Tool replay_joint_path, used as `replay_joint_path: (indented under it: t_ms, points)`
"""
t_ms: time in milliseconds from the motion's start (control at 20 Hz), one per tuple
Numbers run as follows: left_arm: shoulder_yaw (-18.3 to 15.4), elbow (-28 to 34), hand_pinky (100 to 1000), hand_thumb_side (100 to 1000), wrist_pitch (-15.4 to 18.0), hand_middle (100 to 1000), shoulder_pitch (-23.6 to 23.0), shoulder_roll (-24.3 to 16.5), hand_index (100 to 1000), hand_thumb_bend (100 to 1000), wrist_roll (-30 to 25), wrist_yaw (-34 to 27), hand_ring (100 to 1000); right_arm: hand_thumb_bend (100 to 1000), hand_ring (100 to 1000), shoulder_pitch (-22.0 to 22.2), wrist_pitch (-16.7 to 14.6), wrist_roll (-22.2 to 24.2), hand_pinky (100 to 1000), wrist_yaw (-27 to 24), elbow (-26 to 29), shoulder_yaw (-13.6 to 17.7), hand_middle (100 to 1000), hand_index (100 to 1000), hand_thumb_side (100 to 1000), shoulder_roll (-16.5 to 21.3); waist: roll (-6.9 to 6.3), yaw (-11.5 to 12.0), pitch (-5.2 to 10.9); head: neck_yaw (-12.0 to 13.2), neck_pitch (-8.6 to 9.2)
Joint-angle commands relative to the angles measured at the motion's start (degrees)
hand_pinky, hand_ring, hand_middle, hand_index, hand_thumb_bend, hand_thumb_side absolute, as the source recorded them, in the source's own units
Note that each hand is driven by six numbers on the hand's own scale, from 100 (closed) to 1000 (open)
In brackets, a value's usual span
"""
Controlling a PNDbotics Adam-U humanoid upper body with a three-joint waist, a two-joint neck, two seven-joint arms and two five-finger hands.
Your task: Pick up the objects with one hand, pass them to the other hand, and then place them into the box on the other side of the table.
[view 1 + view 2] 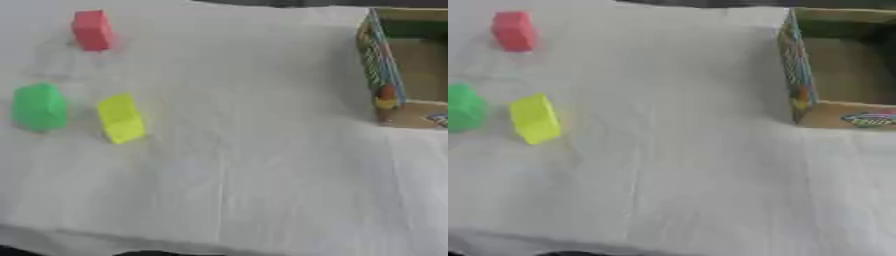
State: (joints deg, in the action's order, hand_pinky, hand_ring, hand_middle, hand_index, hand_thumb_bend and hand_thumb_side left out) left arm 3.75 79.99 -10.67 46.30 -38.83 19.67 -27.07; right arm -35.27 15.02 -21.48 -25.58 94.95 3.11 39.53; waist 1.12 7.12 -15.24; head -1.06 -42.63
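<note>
Three blocks lie on the left part of the white cloth. A red block (pixel 91 30) is at the far left. Nearer to me sit a green block (pixel 38 107) and, just to its right, a yellow block (pixel 120 118), with a small gap between them. An open cardboard box (pixel 801 75) with printed coloured sides stands at the far right; its inside looks brown and bare where it shows. Neither of my hands appears in either view.
A white cloth (pixel 245 165) covers the table and has faint creases. Its near edge (pixel 105 245) runs along the bottom of the view, with dark floor below. A dark strip shows beyond the far edge.
</note>
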Motion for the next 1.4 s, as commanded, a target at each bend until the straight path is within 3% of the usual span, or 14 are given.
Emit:
replay_joint_path:
  t_ms: [50,600,750,950,1300,1400]
  points:
    - [-0.3,1.1,751,741,-0.3,817,0.6,-2.6,887,349,-0.1,0.6,800,409,839,-0.6,0.0,0.5,887,-0.4,1.4,0.7,811,909,532,2.4,-0.05,0.0,1.57,0.1,0.11]
    - [0.1,1.1,761,730,-0.8,802,0.4,-3.4,878,342,-0.9,1.8,797,405,836,0.0,0.2,0.8,884,-0.2,2.0,0.8,808,907,520,2.5,0.19,0.3,1.65,-0.7,-0.87]
    - [1.0,1.7,763,689,-1.4,794,0.6,-4.9,881,333,-2.6,3.9,803,404,835,0.3,0.3,0.9,884,0.0,2.3,0.7,808,907,520,2.7,0.15,0.4,1.66,-0.9,-0.74]
    - [5.6,6.1,784,597,-3.6,807,1.3,-9.9,901,373,-6.1,7.4,824,402,835,0.9,0.6,1.5,883,0.7,3.2,0.3,808,906,521,3.1,-0.29,0.3,1.61,-1.2,-0.52]
    - [16.8,11.8,842,635,-10.5,851,-2.8,-21.1,940,487,-13.0,14.4,877,403,834,1.2,1.9,4.0,883,2.8,4.9,-1.2,807,905,522,3.3,-1.38,-0.4,1.46,-0.2,-0.68]
    - [20.0,12.2,855,584,-12.4,859,-4.4,-24.1,942,569,-15.0,16.3,888,403,834,1.3,2.2,4.8,883,3.3,5.3,-1.7,807,904,522,3.2,-1.51,-0.6,1.52,0.0,-0.81]
